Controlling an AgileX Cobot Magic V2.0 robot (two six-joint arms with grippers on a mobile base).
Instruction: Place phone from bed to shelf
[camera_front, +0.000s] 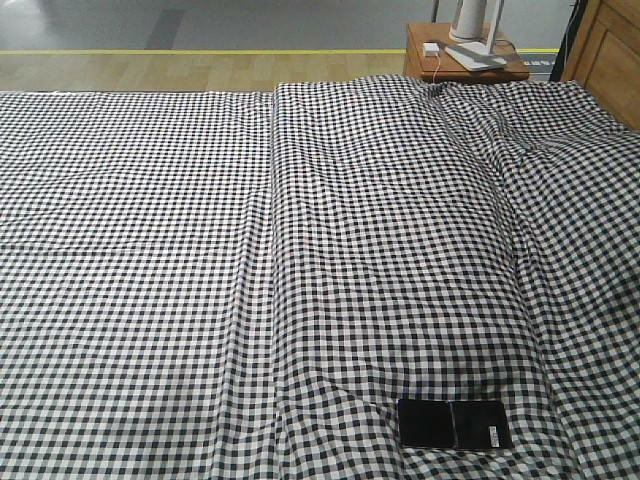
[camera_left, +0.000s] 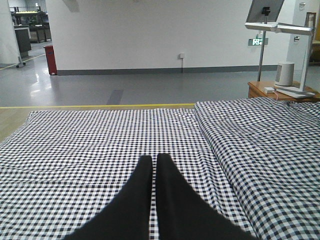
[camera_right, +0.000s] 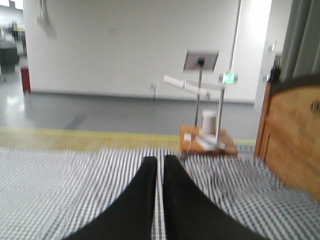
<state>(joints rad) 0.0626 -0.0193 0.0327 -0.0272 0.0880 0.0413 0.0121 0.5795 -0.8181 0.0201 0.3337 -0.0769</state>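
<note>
The phone (camera_front: 455, 424), flat, glossy and black with a small white label near its right end, lies on the bed (camera_front: 200, 250) close to the near edge, right of centre. The bed is covered in wrinkled black-and-white check cloth (camera_left: 100, 145). Neither gripper shows in the front view. In the left wrist view my left gripper (camera_left: 152, 158) hangs over the cloth, its black fingers nearly touching, nothing between them. My right gripper (camera_right: 160, 159) is likewise shut and empty above the bed (camera_right: 60, 190); that view is blurred. The phone shows in neither wrist view. The shelf shows far off in the left wrist view.
A small brown side table (camera_front: 465, 60) with a white lamp base (camera_front: 477, 25) and a cable stands beyond the bed's far right corner. A panelled wooden piece (camera_front: 610, 60) rises at the bed's right end. A raised fold (camera_front: 275, 250) runs along the cloth.
</note>
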